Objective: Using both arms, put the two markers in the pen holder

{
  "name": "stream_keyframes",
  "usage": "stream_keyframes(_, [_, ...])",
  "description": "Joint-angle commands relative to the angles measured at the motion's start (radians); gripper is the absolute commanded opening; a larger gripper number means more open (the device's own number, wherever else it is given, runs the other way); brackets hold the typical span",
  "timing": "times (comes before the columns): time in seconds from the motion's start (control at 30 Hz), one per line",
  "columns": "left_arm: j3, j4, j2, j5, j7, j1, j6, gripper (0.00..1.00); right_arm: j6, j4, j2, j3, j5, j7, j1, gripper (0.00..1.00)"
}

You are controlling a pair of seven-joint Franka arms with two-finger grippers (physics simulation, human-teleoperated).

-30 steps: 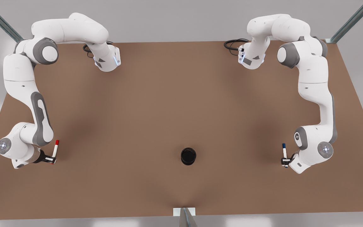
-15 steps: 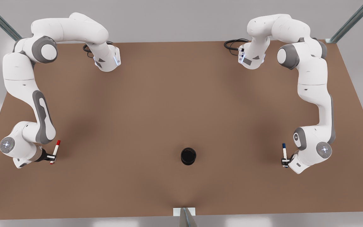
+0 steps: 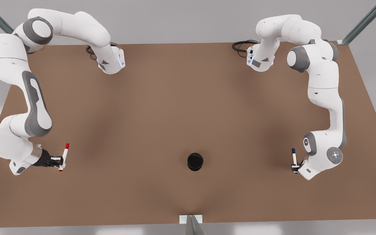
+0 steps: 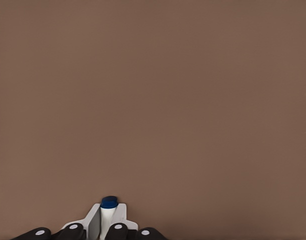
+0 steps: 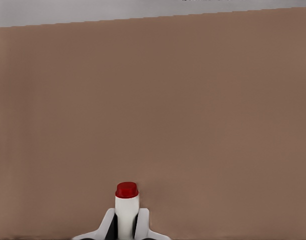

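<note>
While both markers are already in the grip of the arms, neither has reached the pen holder (image 3: 195, 161), which stands alone near the middle of the brown surface (image 3: 188, 107) toward the front edge, its mouth unobstructed.

The right hand (image 3: 58, 161), at the front view's left, pinches the red marker (image 3: 63, 157) low on its barrel; in the right wrist view the red end (image 5: 126, 190) projects from between the pads.

The left hand (image 3: 295, 167), at the front view's right, pinches the blue marker (image 3: 294, 160) likewise, the blue end (image 4: 109, 202) showing between its pads in the left wrist view.

Whether either marker is lifted off the surface cannot be told with certainty.

Assessment: the pick-up stage appears complete on both sides. Outstanding: carrying each marker inward to the holder, from which both are well apart, standing it end-down over the rim, and releasing it. With one narrow cup, the arms will likely need to deliver in turn
</note>
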Motion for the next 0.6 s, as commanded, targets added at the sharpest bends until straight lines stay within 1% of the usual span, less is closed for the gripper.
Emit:
stream_keyframes(0.0, [-0.001, 0.001, -0.001, -0.007, -0.02, 0.0, -0.001, 0.21, -0.073, -0.005, -0.003, 0.055, -0.022, 0.082, 0.005, 0.25])
stream_keyframes(0.07, [-0.001, 0.001, -0.001, -0.007, -0.03, -0.002, -0.001, 0.21, -0.013, -0.005, 0.0, 0.072, -0.034, 0.09, 0.06, 0.25])
stream_keyframes(0.13, [-0.001, 0.007, -0.003, -0.007, -0.057, -0.003, -0.003, 0.21, 0.054, -0.003, 0.007, 0.064, -0.034, 0.092, 0.122, 0.25])
stream_keyframes(0.27, [-0.004, 0.008, -0.026, -0.003, -0.054, -0.006, -0.013, 0.21, 0.185, 0.003, 0.01, 0.058, -0.036, 0.128, 0.3, 0.25])
stream_keyframes(0.33, [-0.007, 0.008, -0.044, -0.002, -0.045, -0.005, -0.017, 0.21, 0.316, 0.008, 0.008, 0.055, -0.037, 0.15, 0.395, 0.25])
stream_keyframes(0.37, [-0.007, 0.008, -0.044, -0.002, -0.022, -0.005, -0.017, 0.21, 0.393, 0.014, 0.014, 0.055, -0.114, 0.168, 0.441, 0.25])
stream_keyframes(0.4, [-0.007, 0.008, -0.044, -0.002, -0.02, -0.005, -0.017, 0.21, 0.433, 0.024, 0.023, 0.046, -0.134, 0.179, 0.488, 0.25])
stream_keyframes(0.47, [-0.007, 0.008, -0.049, -0.002, -0.017, -0.005, -0.015, 0.21, 0.528, 0.112, 0.028, -0.069, -0.134, 0.207, 0.652, 0.25])
stream_keyframes(0.53, [-0.007, 0.008, -0.063, -0.003, -0.007, -0.008, -0.017, 0.21, 0.568, 0.303, 0.057, -0.23, -0.132, 0.225, 0.876, 0.25])
stream_keyframes(0.57, [-0.012, 0.008, -0.078, -0.005, 0.015, -0.008, -0.033, 0.21, 0.568, 0.377, 0.065, -0.312, -0.132, 0.302, 0.972, 0.25])
